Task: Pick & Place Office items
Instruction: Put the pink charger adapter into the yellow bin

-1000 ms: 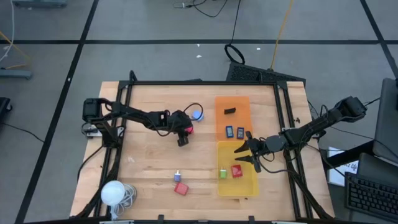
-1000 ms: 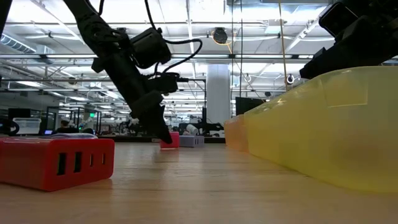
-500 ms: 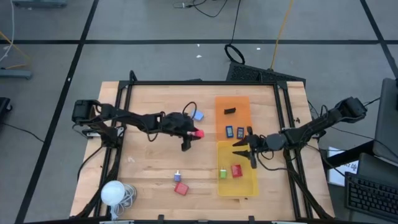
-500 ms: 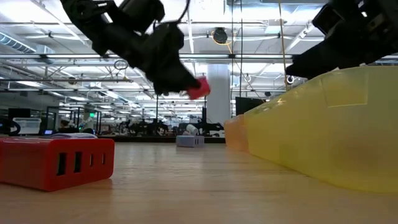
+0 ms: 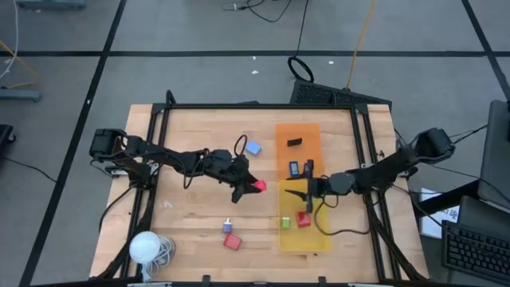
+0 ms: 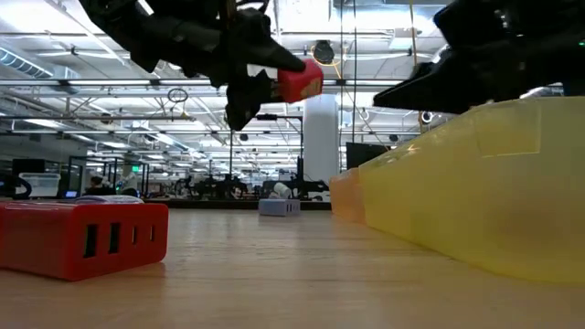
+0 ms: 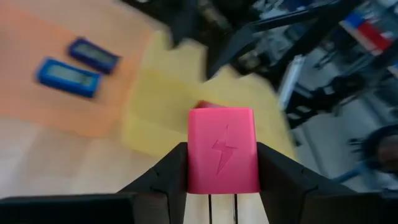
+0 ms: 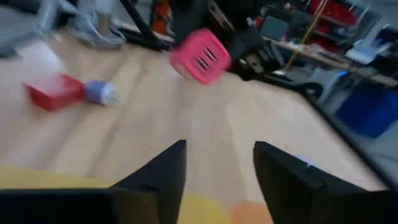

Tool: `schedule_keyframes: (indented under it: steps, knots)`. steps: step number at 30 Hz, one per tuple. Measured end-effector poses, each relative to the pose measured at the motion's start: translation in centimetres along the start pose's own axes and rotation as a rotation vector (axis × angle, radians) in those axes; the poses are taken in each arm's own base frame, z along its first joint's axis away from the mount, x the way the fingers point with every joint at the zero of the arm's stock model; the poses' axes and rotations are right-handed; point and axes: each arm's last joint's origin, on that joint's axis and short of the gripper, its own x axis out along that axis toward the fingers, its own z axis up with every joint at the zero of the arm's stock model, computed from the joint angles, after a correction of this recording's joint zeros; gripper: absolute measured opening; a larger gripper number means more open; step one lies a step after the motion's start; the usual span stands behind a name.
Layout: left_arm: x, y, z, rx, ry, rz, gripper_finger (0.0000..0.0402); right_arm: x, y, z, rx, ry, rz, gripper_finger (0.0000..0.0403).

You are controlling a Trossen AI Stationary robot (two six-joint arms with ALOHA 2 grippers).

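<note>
My left gripper [image 5: 252, 187] is shut on a pink-red charger block [image 5: 258, 186] in the air near the yellow tray's left edge [image 5: 280, 209]. In the low view this block [image 6: 298, 81] hangs high above the table. My right gripper [image 5: 307, 192] is open over the yellow tray, and the pink block [image 8: 200, 56] shows ahead of it. A green piece [image 5: 285, 222] and a red piece [image 5: 304, 218] lie in the yellow tray. Two blue pieces [image 5: 301, 168] and a black one [image 5: 295, 143] lie in the orange tray [image 5: 283, 135]. A light-blue block [image 5: 253, 147] rests on the table. My left gripper pinches the pink block between its two fingers [image 7: 176, 169], which press on its two opposite side faces [image 7: 194, 155]. The fingers come from the table's left. The block is lifted clear, and its face with the lightning mark [image 7: 222, 149] points at the wrist camera.
A red block [image 5: 232, 241] and a small pale piece [image 5: 228, 227] lie on the wood near the front edge; the red block [image 6: 82, 236] fills the low view's left foreground. A white ball with coiled cord [image 5: 145, 247] sits at the near left corner. A black frame [image 5: 239, 107] borders the table.
My left gripper has lifted the pink block off the table and carried it up, toward the table's right and near edge, close to the yellow tray. My right gripper has moved a little toward the table's left over the yellow tray.
</note>
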Motion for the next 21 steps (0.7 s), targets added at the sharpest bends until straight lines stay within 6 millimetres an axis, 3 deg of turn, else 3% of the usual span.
schedule_keyframes:
  steps: [6,11,18,21]
  knots:
    - [0.3,-1.3,-0.6,-0.017,0.021,-0.047,0.0165,3.7,1.0,1.4,-0.211,0.024,-0.078,0.025]
    - [0.4,-1.9,-0.9,-0.018,0.029,-0.061,0.0163,5.9,1.9,2.9,-0.296,-0.038,-0.018,0.029]
    - [0.4,-1.9,-0.9,-0.039,0.027,-0.063,0.0152,7.6,2.8,4.0,-0.308,-0.113,0.106,0.0285]
    - [0.4,-2.1,-0.9,-0.035,0.023,-0.071,0.0165,8.0,3.0,4.1,-0.307,-0.124,0.121,0.0276]
